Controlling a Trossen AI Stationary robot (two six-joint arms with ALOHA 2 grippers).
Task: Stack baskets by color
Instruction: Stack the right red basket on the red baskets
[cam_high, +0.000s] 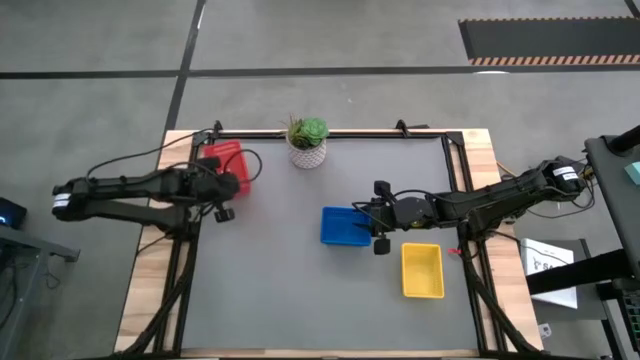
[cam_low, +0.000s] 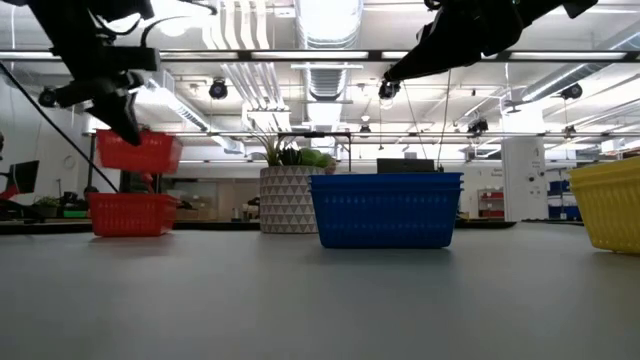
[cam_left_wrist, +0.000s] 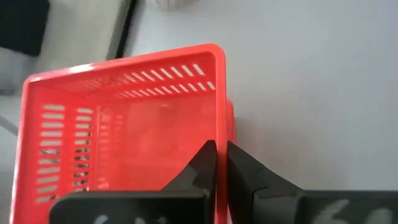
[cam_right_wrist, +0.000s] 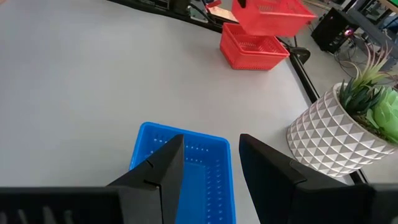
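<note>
My left gripper (cam_left_wrist: 221, 149) is shut on a red basket (cam_low: 140, 150) and holds it in the air at the table's far left. Just below it, another red basket (cam_low: 132, 213) rests bottom down on the table. A blue basket (cam_high: 345, 226) stands on its bottom near the table's middle. My right gripper (cam_right_wrist: 211, 155) hangs open well above the blue basket and touches nothing. A yellow basket (cam_high: 422, 270) sits on the table, nearer the front and to the right. My left gripper pinches one side wall (cam_left_wrist: 219, 124) of the upper red basket at its rim, one finger inside the basket and one outside. The fingers slant down onto the wall from above. The basket hangs lifted clear, open side up, over the other red basket.
A green plant in a white patterned pot (cam_high: 307, 142) stands at the table's far edge, between the red baskets and the blue one. A black frame (cam_high: 330, 133) runs along the table's edges. The grey mat (cam_high: 280, 290) is bare toward the near left.
</note>
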